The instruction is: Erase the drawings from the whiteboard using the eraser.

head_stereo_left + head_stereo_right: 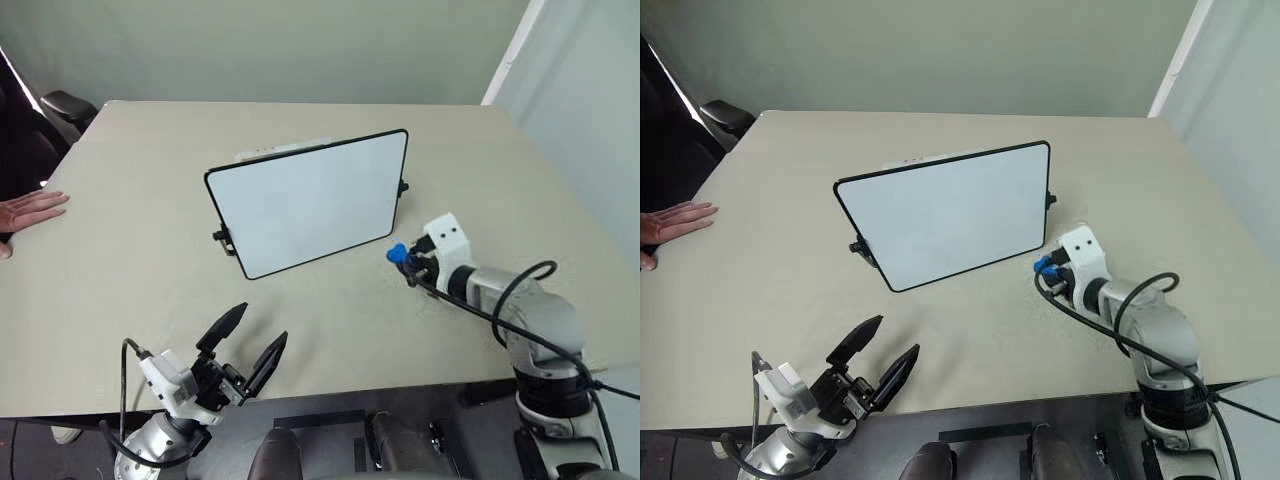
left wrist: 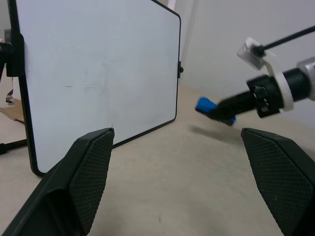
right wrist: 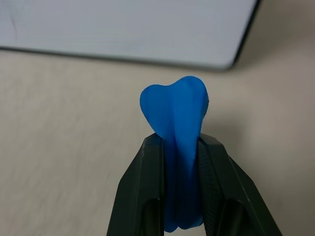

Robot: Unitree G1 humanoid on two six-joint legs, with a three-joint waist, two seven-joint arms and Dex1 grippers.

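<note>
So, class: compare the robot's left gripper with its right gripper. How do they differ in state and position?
The left gripper is open and holds nothing; the right gripper is shut on the blue eraser. The left gripper sits at the table's near edge, away from the whiteboard; the right gripper is beside the board's lower corner. Both have two black fingers.

Evenly and softly lit from above, with no harsh glare on the whiteboard (image 1: 310,200). Faint, diffuse shadows under the board and beneath the right gripper (image 2: 216,112) on the table (image 1: 130,280). Sharp in both head views. Close up, crisp on the blue eraser (image 3: 176,128), with the board's edge behind it blurred. Slightly soft throughout from the left wrist.
</note>
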